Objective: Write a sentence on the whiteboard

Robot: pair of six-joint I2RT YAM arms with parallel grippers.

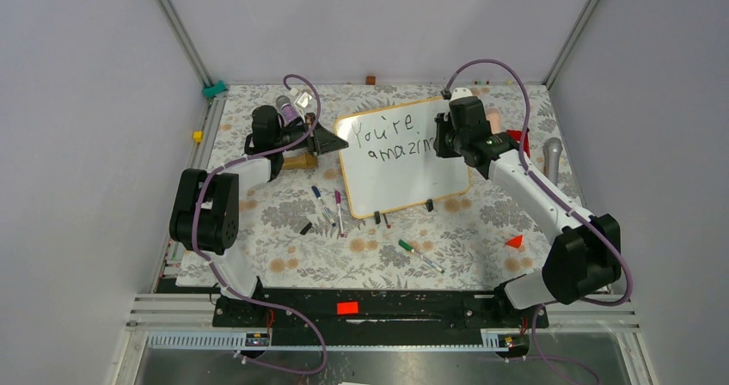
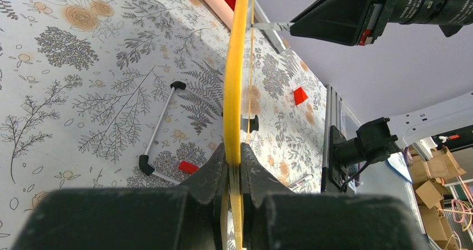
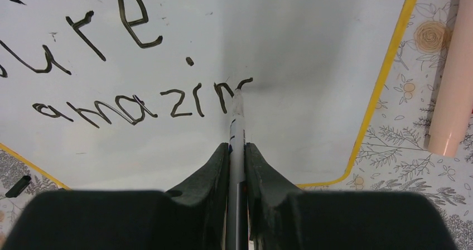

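Observation:
The whiteboard (image 1: 404, 157) stands tilted on the floral table, white with a yellow-orange frame. My left gripper (image 1: 331, 141) is shut on its left frame edge (image 2: 234, 94). My right gripper (image 3: 237, 149) is shut on a grey marker (image 3: 236, 127), tip touching the board. The sentence (image 3: 139, 102) reads "You're" on one line and "amazin" below, the last letter unfinished at the marker tip. In the top view the right gripper (image 1: 443, 136) is at the board's right side, over the end of the second line (image 1: 400, 149).
Loose markers lie in front of the board: blue (image 1: 320, 198), magenta (image 1: 338, 209), green (image 1: 419, 254). Small red pieces (image 1: 514, 241) lie on the right. A pink cylinder (image 3: 453, 88) lies right of the board. A white wire stand (image 2: 159, 124) lies behind the board.

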